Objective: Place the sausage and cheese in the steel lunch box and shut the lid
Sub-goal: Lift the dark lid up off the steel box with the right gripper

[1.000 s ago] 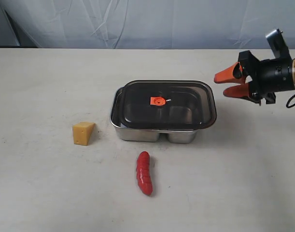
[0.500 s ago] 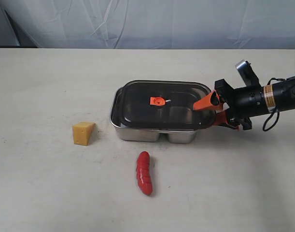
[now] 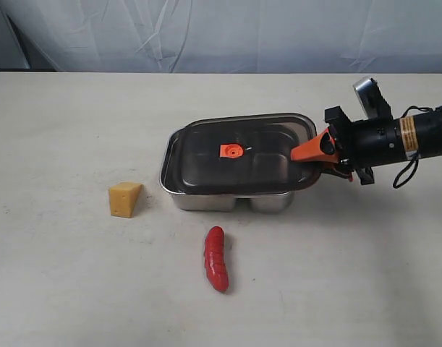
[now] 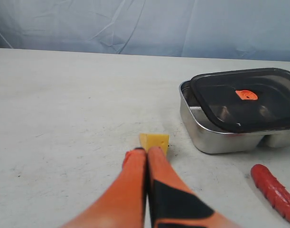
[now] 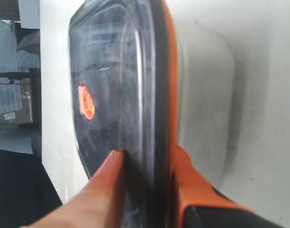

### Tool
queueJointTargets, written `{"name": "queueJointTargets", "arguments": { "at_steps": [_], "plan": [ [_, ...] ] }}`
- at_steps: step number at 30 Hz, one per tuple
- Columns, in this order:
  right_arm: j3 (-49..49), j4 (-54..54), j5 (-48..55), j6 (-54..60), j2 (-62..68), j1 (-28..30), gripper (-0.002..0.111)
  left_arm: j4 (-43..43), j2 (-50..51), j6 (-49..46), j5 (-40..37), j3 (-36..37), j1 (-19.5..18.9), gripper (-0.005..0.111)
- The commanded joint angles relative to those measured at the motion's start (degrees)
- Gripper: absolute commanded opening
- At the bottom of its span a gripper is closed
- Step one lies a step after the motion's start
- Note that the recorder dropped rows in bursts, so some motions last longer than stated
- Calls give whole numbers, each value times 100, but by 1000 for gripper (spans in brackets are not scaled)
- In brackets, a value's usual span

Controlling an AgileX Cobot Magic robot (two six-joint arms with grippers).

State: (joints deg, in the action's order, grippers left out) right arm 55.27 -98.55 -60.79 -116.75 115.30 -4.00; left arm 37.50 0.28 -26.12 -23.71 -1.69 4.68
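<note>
Lid (image 3: pixel 257 163) in the right claw (image 3: pixel 302 159), askew atop the steel lunch box (image 3: pixel 206 199)

Left tool (image 4: pixel 146 153) partly hides cheese (image 4: pixel 155 141); sausage (image 4: pixel 274 191) cropped.

The right gripper (image 5: pixel 145 159) pinches the rim of the lid (image 5: pixel 111 71), the steel lunch box (image 5: pixel 206 95) seemingly blurred beside it.

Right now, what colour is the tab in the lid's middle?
The tab on the lid is orange, clearest in the exterior view.
</note>
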Motion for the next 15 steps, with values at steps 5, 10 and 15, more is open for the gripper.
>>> {"name": "queueJointTargets", "arguments": {
  "at_steps": [5,10,15],
  "plan": [
    [-20,-140,-56,138,-823,-2,0,-13,-28,15,0,6,0,0],
    [-20,-140,-35,-14,-886,-2,0,-13,-28,15,0,6,0,0],
    [-20,-140,34,-82,-728,-2,0,-13,-28,15,0,6,0,0]
  ]
}}
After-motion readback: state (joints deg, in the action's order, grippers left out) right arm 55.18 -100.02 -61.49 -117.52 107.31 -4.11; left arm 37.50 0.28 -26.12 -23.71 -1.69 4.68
